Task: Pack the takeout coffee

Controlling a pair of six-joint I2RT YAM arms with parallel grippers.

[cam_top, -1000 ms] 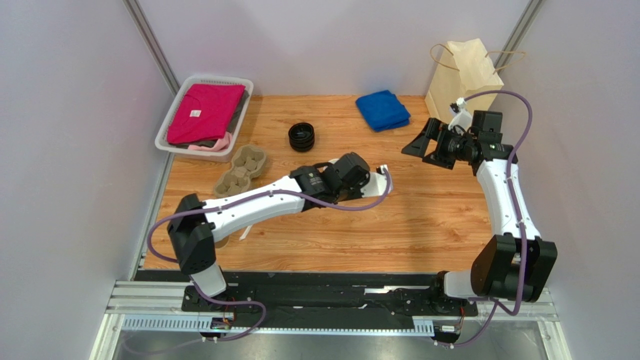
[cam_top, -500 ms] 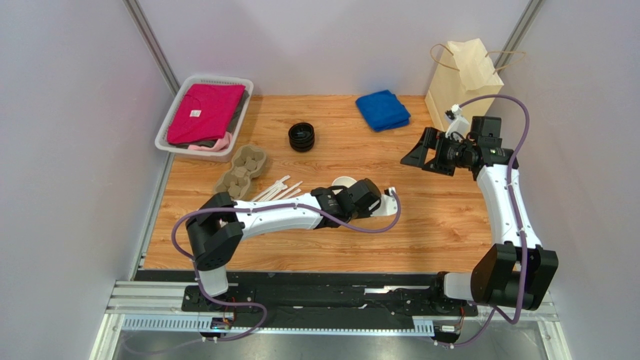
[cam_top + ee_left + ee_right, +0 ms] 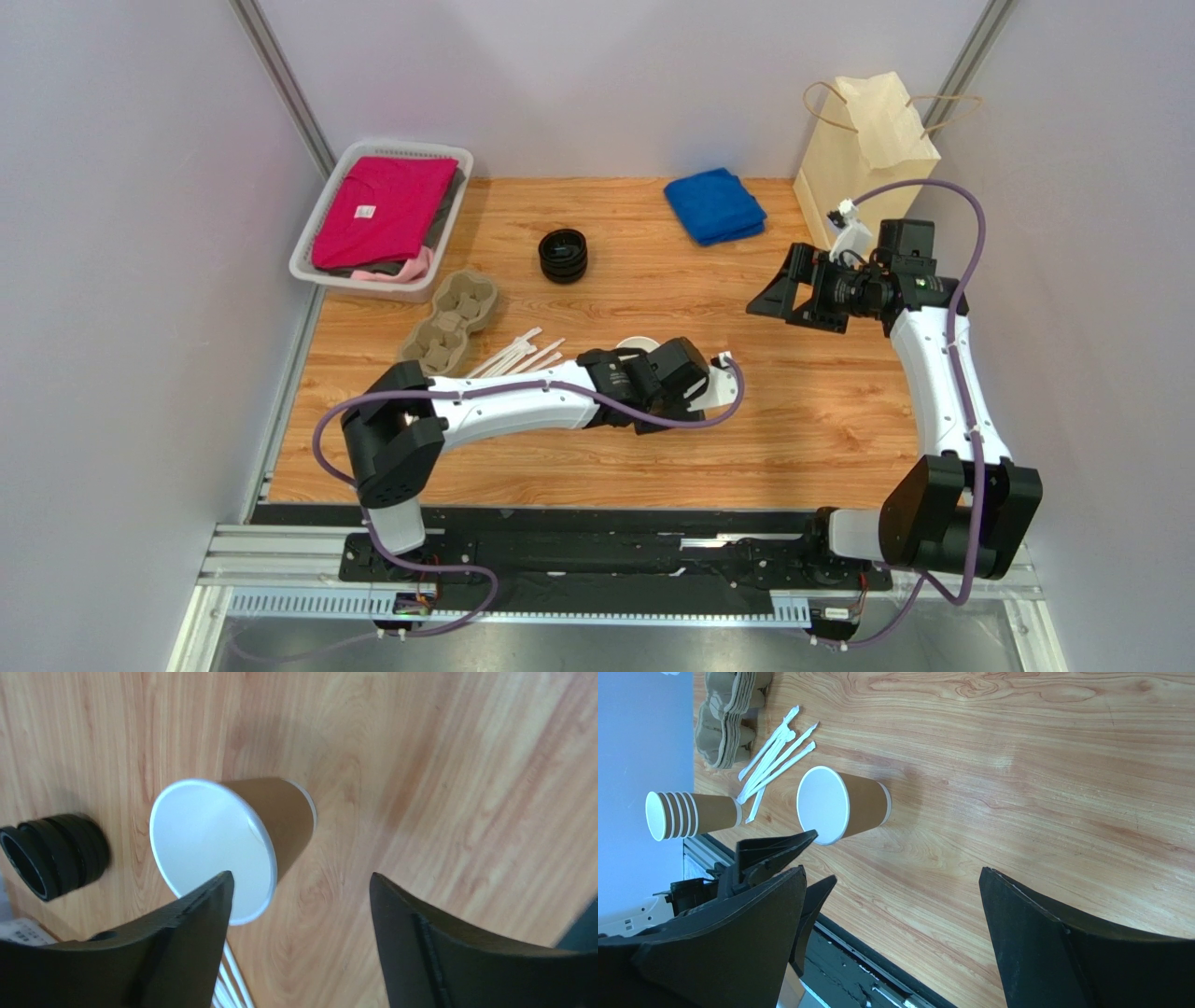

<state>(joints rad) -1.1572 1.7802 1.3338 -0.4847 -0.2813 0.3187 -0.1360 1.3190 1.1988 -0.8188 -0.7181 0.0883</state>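
The takeout coffee cup [image 3: 231, 847] is a tan paper cup, white inside, with no lid on it. It stands upright on the wooden table near the middle [image 3: 641, 343] and also shows in the right wrist view [image 3: 843, 805]. My left gripper [image 3: 302, 882] is open just beside it, with bare table between the jaws. The left finger tip overlaps the cup's rim in the left wrist view. From above, the left gripper [image 3: 659, 381] sits right next to the cup and hides most of it. My right gripper [image 3: 780, 287] hangs wide open and empty at the right [image 3: 892, 871].
A stack of black lids [image 3: 565, 255] lies behind the cup. White stirrers [image 3: 519, 353], pulp cup carriers [image 3: 452, 322] and a stack of lidless cups [image 3: 689, 814] are to the left. A blue cloth [image 3: 714, 205], paper bag [image 3: 863, 140] and clothes basket [image 3: 316, 252] line the back.
My left arm swung toward the near side and lowered. Its gripper then went from shut to open, leaving the cup standing on the table. The right gripper drifted slightly toward the near side.
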